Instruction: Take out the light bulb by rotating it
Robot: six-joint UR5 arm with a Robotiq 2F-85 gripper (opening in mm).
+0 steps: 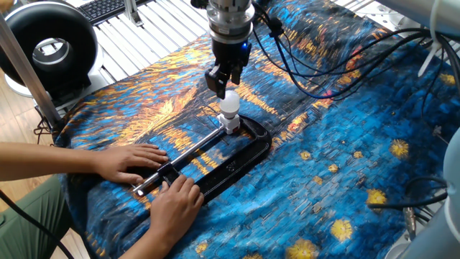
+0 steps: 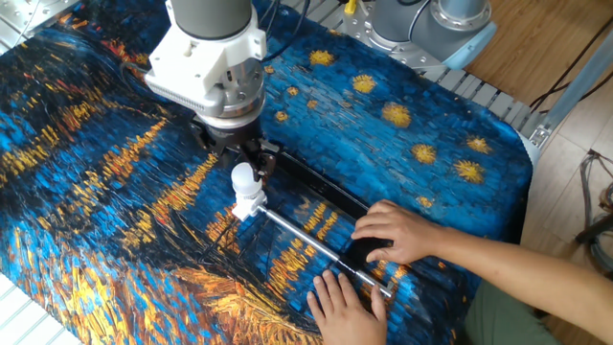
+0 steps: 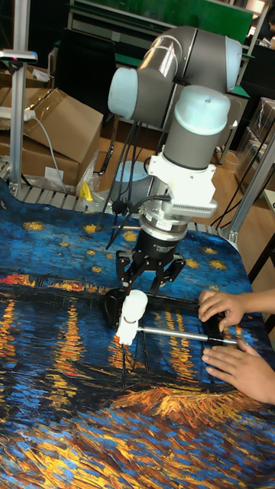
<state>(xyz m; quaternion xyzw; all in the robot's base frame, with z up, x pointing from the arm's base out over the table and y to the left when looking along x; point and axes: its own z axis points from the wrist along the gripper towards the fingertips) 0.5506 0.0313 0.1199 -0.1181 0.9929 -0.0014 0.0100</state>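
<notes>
The light bulb is a small white globe standing upright in a white socket. A black clamp grips the socket on the painted cloth. My gripper hangs right over the bulb's top, a little toward the far side. Its black fingers are spread apart and it is open, with nothing held. I see no contact between the fingers and the bulb.
A person's two hands press down on the clamp's handle end and its silver rod. Black cables trail across the cloth behind the arm. A round black fan stands at the far left.
</notes>
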